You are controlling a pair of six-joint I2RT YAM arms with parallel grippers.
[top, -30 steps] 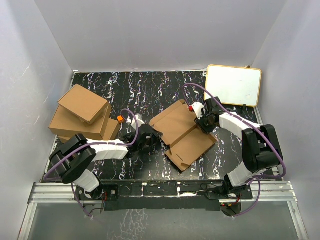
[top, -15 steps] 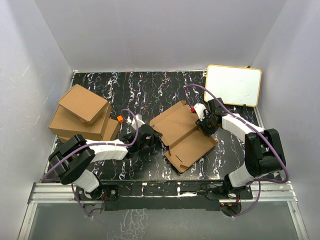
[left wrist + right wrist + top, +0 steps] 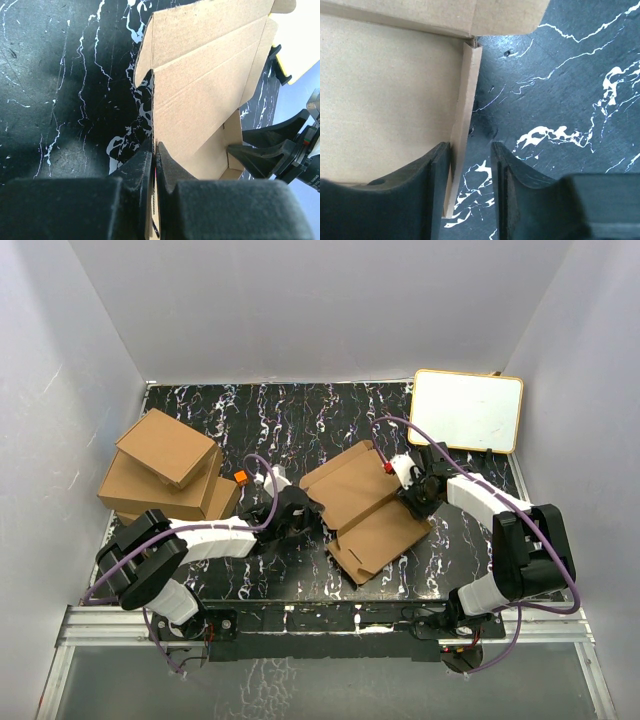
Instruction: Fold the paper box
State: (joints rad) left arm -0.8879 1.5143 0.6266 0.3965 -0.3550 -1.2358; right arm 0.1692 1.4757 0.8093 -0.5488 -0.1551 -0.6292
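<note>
Mid-table on glossy black, white-veined table (image 3: 300, 420): paper box (image 3: 365, 505), plain brown corrugated card, shallow, lying open, flat creased panels, small tuck flaps at the sides. Pinched on its upright left wall edge: left gripper (image 3: 155, 155), matte black fingers closed tight on the card. Astride its thin right side wall: right gripper (image 3: 471, 150), jaws apart, one finger inside the tray, one outside over the table. Farther left: stacked brown cardboard boxes (image 3: 165, 465), closed. Far right: white board (image 3: 466, 410), smooth, rectangular, yellow rim.

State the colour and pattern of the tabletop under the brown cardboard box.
Black tabletop with white marble-like veins, clearest in the right wrist view.
</note>
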